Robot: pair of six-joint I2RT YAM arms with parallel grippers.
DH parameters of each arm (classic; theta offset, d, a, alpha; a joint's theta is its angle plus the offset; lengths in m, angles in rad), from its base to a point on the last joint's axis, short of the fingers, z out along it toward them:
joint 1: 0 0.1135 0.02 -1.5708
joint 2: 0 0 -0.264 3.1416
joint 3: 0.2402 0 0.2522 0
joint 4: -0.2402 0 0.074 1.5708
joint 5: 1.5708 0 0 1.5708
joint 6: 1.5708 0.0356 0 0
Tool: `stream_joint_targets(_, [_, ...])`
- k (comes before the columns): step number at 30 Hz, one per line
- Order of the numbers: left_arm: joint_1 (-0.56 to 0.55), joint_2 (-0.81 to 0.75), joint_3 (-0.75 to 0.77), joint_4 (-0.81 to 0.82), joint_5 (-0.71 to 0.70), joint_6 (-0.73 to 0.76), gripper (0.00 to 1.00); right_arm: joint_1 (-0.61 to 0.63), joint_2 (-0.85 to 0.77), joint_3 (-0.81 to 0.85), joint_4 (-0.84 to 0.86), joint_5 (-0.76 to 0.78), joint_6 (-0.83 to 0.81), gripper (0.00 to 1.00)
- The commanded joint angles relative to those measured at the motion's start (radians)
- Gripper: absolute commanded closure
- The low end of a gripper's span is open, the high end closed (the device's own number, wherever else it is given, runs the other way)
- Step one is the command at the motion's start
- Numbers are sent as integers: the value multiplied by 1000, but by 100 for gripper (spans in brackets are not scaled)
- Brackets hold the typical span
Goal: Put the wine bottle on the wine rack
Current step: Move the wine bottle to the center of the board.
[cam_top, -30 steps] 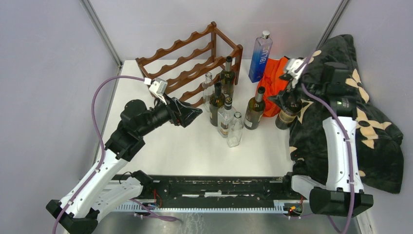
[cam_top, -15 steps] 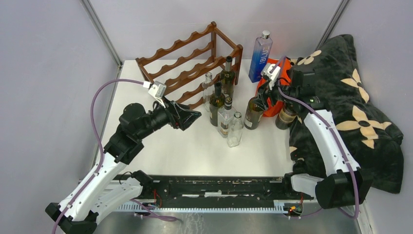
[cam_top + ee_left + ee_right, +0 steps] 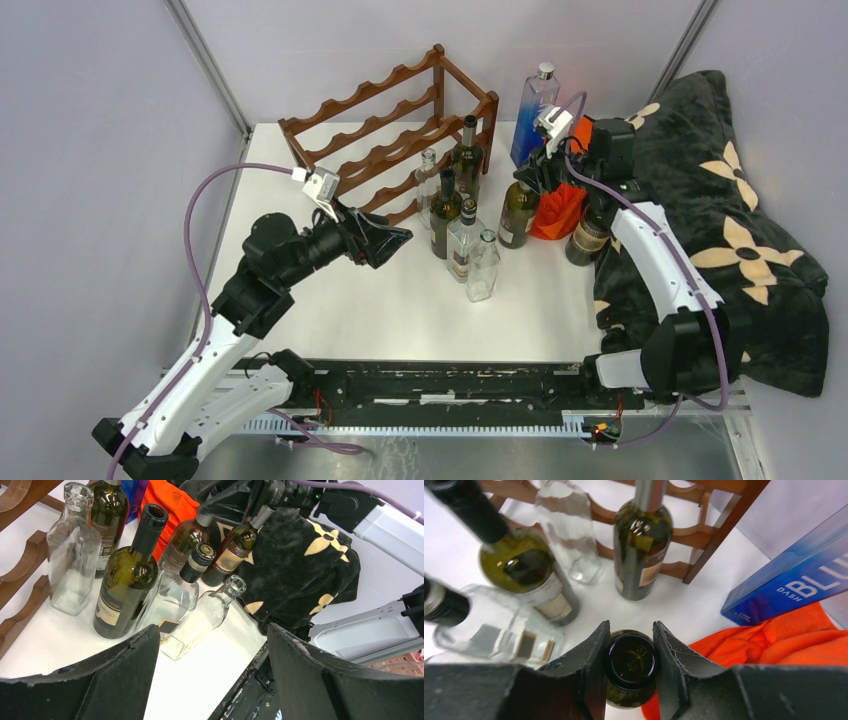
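My right gripper [image 3: 530, 182] is shut on the neck of a dark green wine bottle [image 3: 517, 216] that stands upright beside the orange cloth. In the right wrist view both fingers press the bottle's open mouth [image 3: 630, 696] from either side, with the gripper [image 3: 631, 626] reaching in nearly level from the side. The reddish-brown wine rack [image 3: 390, 125] stands at the back left of the table with nothing in it, and its lower rails show behind the bottles [image 3: 719, 515]. My left gripper [image 3: 402, 238] hovers open in front of the rack, left of the bottle cluster, with nothing between its fingers [image 3: 212, 632].
Several more bottles stand in a cluster [image 3: 463, 235] between rack and held bottle, some clear, some dark. A tall blue carton bottle [image 3: 534, 118] is behind. An orange cloth [image 3: 560, 205], a dark bottle [image 3: 588, 235] and a black flowered blanket [image 3: 730, 230] fill the right side.
My right arm swung left from the bottle by the blanket to the green bottle, and its jaws closed on the neck. The left arm barely moved.
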Motion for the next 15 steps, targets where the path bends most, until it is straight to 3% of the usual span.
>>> stream_joint_targets(1, [-3,15,35,32,-1,15,16,7,81,129,213,86,39,92])
stream_joint_targets(15, [-3,32,53,15,-25,31,16,3,416,466,257,231,100,90])
